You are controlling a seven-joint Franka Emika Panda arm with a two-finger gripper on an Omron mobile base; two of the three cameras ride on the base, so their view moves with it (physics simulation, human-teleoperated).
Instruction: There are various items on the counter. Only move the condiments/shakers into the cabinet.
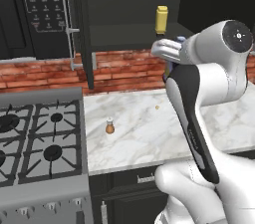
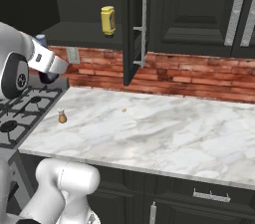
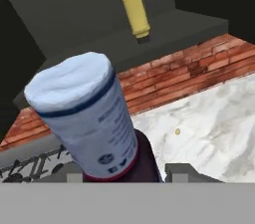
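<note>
Showing veined marble counter (image 2: 164, 133), rough red brick backsplash (image 2: 199, 76), matt dark cabinet (image 2: 84, 31), smooth plastic-looking yellow squeeze bottle (image 3: 135, 11).

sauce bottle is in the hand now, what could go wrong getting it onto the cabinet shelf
The hand grips the sauce bottle around its middle, but it might tip or slip.
The yellow squeeze bottle already stands on the cabinet shelf; a close placement could knock it over.
The open cabinet door hangs beside the shelf, so a wide swing might clip it.
</note>
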